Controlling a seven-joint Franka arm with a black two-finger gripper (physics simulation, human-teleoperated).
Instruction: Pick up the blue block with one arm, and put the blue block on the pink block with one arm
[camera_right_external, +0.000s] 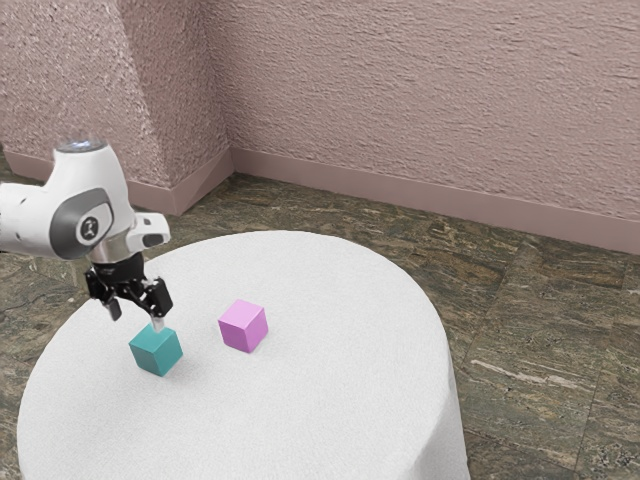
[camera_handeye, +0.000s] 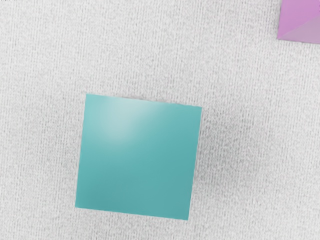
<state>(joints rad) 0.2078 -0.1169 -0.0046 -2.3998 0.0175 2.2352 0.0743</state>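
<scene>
1. Jaws first: our gripper (camera_right_external: 137, 318) has its fingers spread wide with nothing between them, so it's open and empty.
2. It hangs just above the blue block (camera_right_external: 156, 349) (looks more teal to us, honestly), a bit off that block's centre, toward the arm. One fingertip looks very close to the block's top edge, and we can't tell if it's touching.
3. From the wrist camera the blue block (camera_handeye: 137, 157) sits almost straight under the hand, top face up at us and turned slightly askew.
4. Step in hand, as we read it: the approach for the pick. The blue block sits flat on the table (camera_right_external: 330, 400), not lifted.
5. Our guess at the next move: centre over the blue block, square the fingers to two opposite faces, drop until they straddle it, then close. Coming down off-centre could land a fingertip on top and shove the block.
6. The pink block (camera_right_external: 243, 325) sits near the blue block, to the exterior view's right of it and a little further back, with a clear gap between them. The wrist camera catches just a corner of it (camera_handeye: 300, 20), apart from the blue block.
7. Nothing's stacked yet, so the placing half is all ahead of us.
</scene>
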